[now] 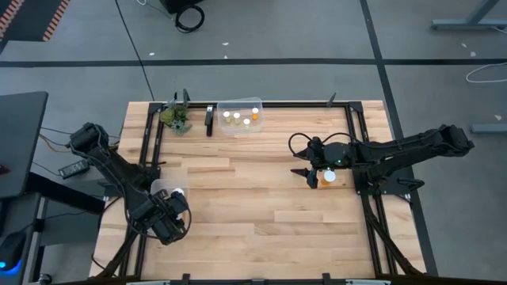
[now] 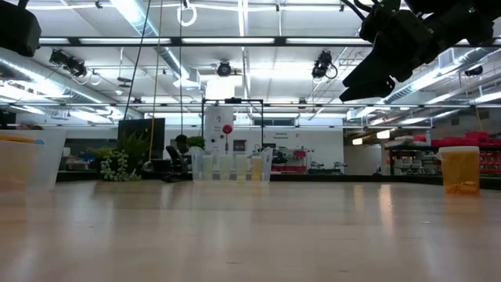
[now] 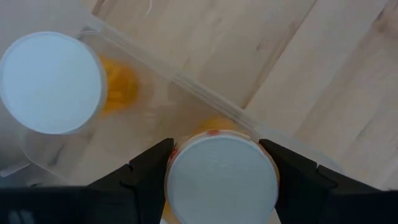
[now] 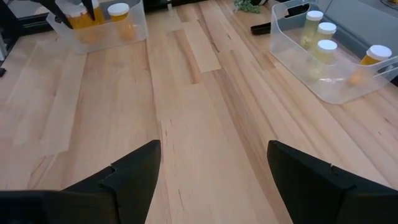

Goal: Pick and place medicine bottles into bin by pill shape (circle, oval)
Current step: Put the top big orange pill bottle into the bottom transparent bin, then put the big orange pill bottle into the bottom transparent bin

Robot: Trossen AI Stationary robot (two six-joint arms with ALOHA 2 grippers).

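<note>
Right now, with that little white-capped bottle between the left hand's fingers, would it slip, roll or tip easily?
The medicine bottle looks like smooth, stiff plastic, so the left hand could lose it under a light squeeze. Being round, it would probably roll if laid down. It seems light, so bumping the neighbouring bottle in the clear bin might tip either one.
</note>
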